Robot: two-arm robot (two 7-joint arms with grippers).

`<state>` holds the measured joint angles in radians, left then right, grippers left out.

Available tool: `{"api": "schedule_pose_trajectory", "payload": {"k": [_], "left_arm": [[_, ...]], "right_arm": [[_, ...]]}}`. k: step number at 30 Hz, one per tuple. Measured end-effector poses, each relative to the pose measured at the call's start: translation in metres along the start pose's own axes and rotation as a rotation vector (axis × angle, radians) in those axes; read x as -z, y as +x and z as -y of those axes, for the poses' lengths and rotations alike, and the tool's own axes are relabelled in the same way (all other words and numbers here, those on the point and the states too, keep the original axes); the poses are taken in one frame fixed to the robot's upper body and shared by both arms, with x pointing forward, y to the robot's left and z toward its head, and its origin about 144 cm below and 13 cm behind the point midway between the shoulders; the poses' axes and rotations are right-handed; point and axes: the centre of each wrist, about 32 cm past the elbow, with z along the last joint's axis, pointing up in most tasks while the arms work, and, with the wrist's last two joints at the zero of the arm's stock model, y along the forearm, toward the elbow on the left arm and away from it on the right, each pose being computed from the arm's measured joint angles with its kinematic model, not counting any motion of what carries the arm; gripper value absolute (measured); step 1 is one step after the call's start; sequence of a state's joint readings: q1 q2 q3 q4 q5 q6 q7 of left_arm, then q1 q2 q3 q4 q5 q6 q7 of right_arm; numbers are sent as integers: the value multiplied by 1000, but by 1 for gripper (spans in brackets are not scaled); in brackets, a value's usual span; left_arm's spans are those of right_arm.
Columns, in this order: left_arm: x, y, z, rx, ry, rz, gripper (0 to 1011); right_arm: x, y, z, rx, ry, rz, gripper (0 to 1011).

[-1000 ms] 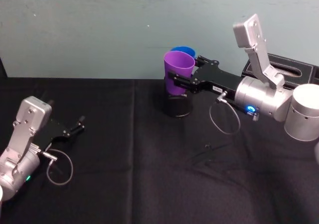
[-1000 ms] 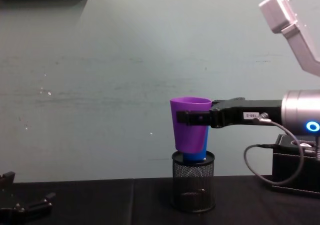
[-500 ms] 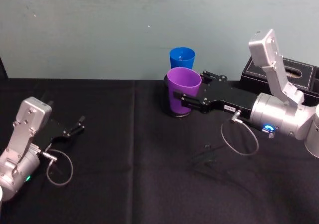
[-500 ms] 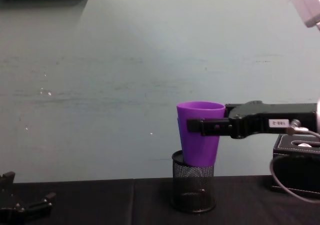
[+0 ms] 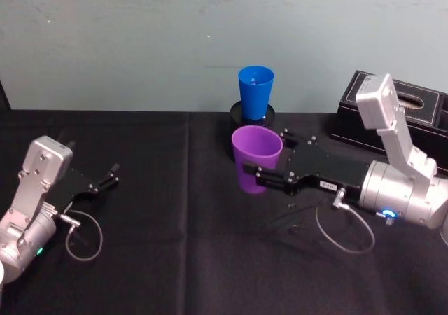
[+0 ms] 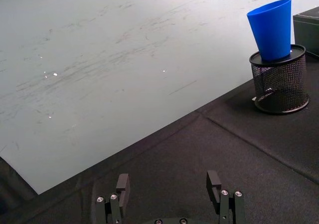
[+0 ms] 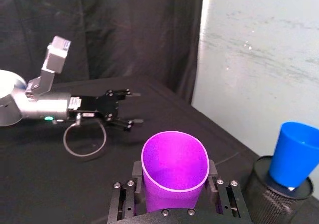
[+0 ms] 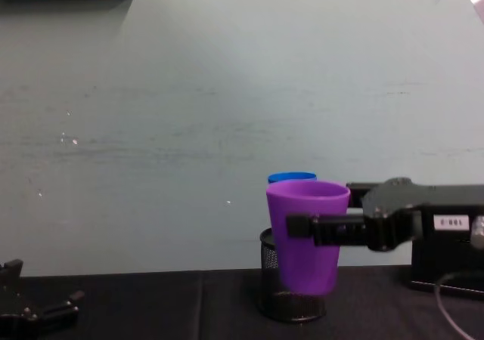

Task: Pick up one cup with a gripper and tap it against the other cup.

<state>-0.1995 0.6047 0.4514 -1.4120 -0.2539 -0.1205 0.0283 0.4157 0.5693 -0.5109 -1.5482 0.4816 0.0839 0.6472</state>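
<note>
Two fingers of the left gripper (image 6: pixel 168 184) sit spread and empty, low over the black cloth (image 5: pixel 175 245), that arm parked at the left; over on the right, the right gripper (image 5: pixel 260 173) has its fingers (image 7: pixel 136 170) clamped on either side of the purple cup (image 7: pixel 174 167); cup upright, mouth up, carried clear of the cloth; beyond those fingertips, with a clear gap to the purple one, stands the blue cup (image 5: pixel 255 91), seated upright on a black mesh holder (image 6: pixel 279 82); off to the right of the fingers, a black box (image 5: pixel 392 108); behind it all, the pale wall (image 8: pixel 189 91).
</note>
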Motion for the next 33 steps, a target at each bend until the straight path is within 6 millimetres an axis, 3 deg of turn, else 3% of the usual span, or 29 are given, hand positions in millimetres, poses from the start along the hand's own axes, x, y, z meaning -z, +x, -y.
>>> {"api": "schedule_pose_trajectory", "payload": {"k": [19,33], "left_arm": [[0,0,0,0,0,0,1011],[0,0,0,0,0,0,1012]], "right_arm": [[20,-9,1,25,-36,-14,731],[19,-8,1,25,-33,-11,731]]}}
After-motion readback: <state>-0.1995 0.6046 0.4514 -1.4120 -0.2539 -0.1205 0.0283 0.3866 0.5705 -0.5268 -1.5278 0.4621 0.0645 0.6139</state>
